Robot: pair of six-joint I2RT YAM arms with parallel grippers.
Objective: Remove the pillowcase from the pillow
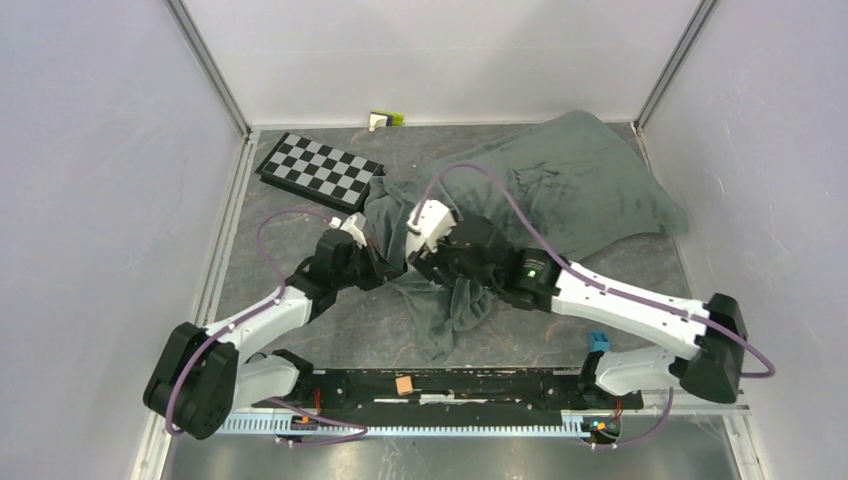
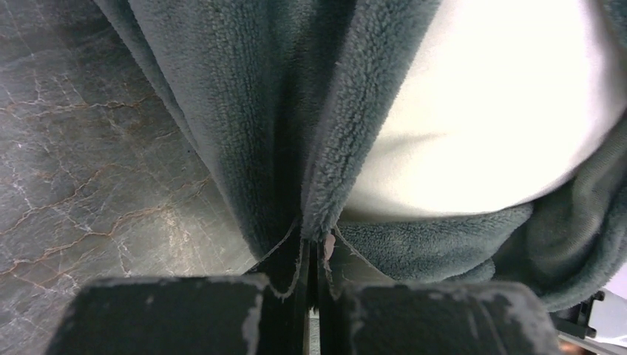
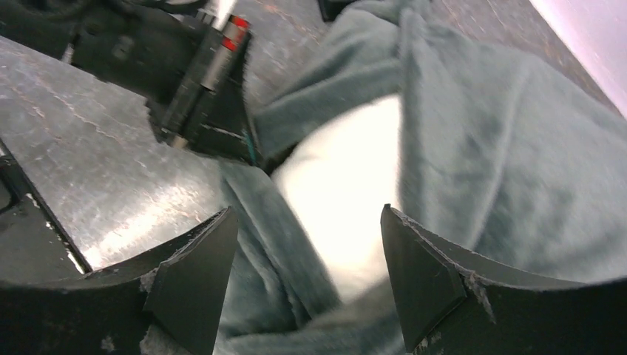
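Note:
The pillowcase (image 1: 585,180) lies across the back right of the table, only its plain dark grey fleece showing, no stripes in view. Its open end bunches toward the middle. My left gripper (image 1: 380,264) is shut on a fold of the pillowcase's edge (image 2: 251,111), pinched between the fingertips (image 2: 314,248). The white pillow (image 2: 488,111) shows inside the opening just beyond that edge. My right gripper (image 1: 422,266) is open, its fingers (image 3: 307,244) either side of the exposed pillow (image 3: 347,185) and grey fabric (image 3: 488,148). The left gripper's body (image 3: 207,81) is close by.
A black-and-white checkerboard (image 1: 320,170) lies at the back left. A small yellow-green and white object (image 1: 385,119) sits by the back wall. White walls close in on three sides. A black rail with an orange block (image 1: 404,384) runs along the front edge.

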